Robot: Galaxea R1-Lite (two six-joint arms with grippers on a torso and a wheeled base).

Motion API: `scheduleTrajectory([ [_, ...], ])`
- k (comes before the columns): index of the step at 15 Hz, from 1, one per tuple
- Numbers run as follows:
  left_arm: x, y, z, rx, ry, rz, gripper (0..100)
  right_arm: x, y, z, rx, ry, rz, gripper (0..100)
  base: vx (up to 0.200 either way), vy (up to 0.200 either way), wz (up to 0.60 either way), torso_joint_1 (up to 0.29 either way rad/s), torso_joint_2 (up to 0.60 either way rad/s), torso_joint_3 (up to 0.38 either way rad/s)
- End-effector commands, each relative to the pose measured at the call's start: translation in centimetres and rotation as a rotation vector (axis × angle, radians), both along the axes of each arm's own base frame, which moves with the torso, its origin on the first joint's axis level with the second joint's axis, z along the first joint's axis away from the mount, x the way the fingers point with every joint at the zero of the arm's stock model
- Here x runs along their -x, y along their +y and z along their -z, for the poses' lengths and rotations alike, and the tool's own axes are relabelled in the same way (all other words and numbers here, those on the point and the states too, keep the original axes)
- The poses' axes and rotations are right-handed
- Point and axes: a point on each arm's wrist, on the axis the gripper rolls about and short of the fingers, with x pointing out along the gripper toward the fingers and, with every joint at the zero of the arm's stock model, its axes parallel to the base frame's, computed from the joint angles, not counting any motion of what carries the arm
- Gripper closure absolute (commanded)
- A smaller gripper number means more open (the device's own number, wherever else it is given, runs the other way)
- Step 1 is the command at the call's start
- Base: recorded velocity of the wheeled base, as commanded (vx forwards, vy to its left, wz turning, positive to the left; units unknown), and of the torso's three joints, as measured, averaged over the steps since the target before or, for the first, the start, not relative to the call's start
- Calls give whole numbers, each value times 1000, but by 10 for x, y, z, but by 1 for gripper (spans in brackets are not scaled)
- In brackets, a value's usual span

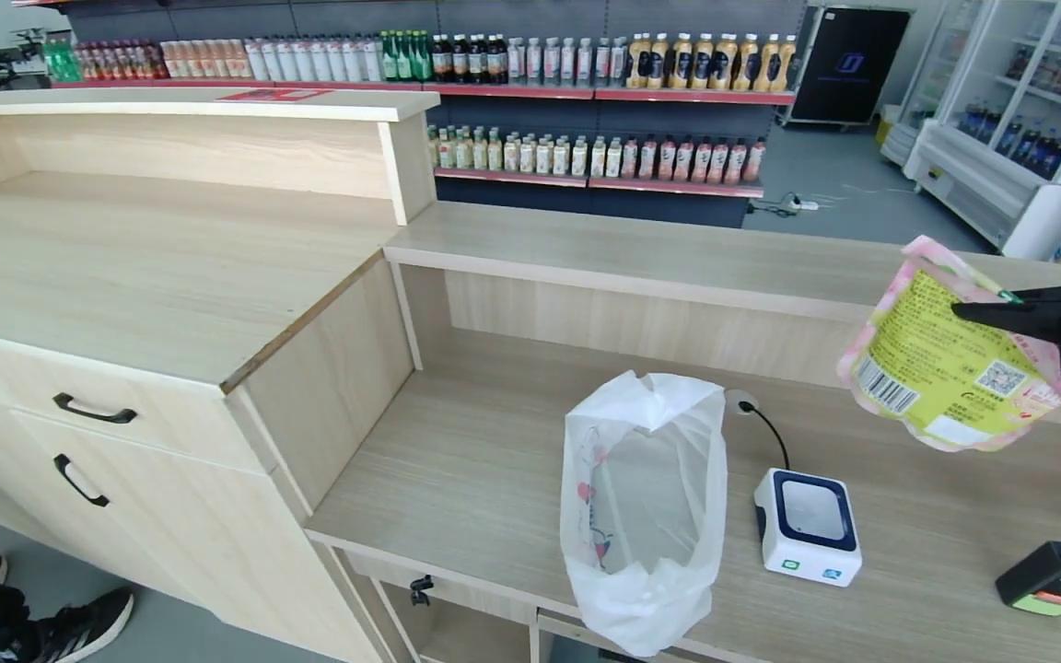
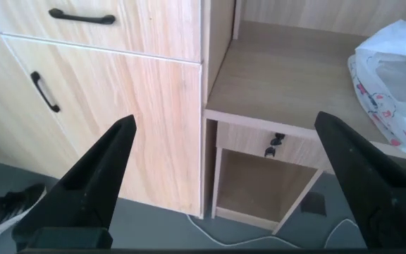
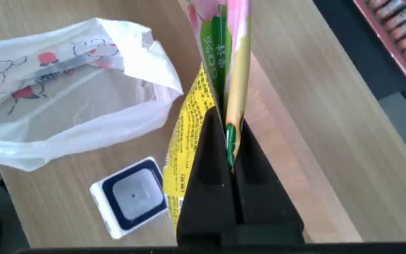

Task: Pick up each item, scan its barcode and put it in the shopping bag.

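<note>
My right gripper point(image 1: 1000, 299) is shut on a pink and yellow-green snack pouch point(image 1: 950, 368), held in the air above the counter's right side. Its printed back with the barcode faces the head camera. In the right wrist view the fingers point(image 3: 210, 152) clamp the pouch point(image 3: 213, 63) edge-on, above and beside the white barcode scanner point(image 3: 132, 197). The scanner point(image 1: 807, 525) sits on the counter right of the white shopping bag point(image 1: 646, 506), which stands open. My left gripper point(image 2: 224, 187) hangs open with nothing in it, low beside the cabinet front, left of the bag point(image 2: 397, 77).
A black bottle-like item point(image 1: 1055, 575) with a green and red label lies near the counter's front right. A cable point(image 1: 775, 433) runs from the scanner to a round hole in the counter top. The taller drawer cabinet point(image 1: 162, 276) stands left of the counter. Drink shelves line the back.
</note>
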Motion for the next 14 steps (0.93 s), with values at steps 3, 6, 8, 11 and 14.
scheduleTrajectory([
  [3, 0, 0, 0, 0, 1, 1, 0, -36, -2, 37, 220, -49, -128, 100, 0, 0, 0, 0, 0, 0],
  [6, 0, 0, 0, 0, 1, -1, 0, -44, -4, 58, 320, -126, -226, 100, 0, 0, 0, 0, 0, 0],
  [8, 0, 0, 0, 0, 1, 1, 0, -48, -6, 69, 373, -200, -283, 100, 0, 0, 0, 0, 0, 0],
  [11, 0, 0, 0, 0, 1, 1, 0, -62, -8, 83, 442, -299, -339, 100, 0, 0, 0, 0, 0, 0],
  [14, 0, 0, 0, 0, 1, 1, 0, -74, -10, 95, 494, -381, -400, 100, 0, 0, 0, 0, 0, 0],
])
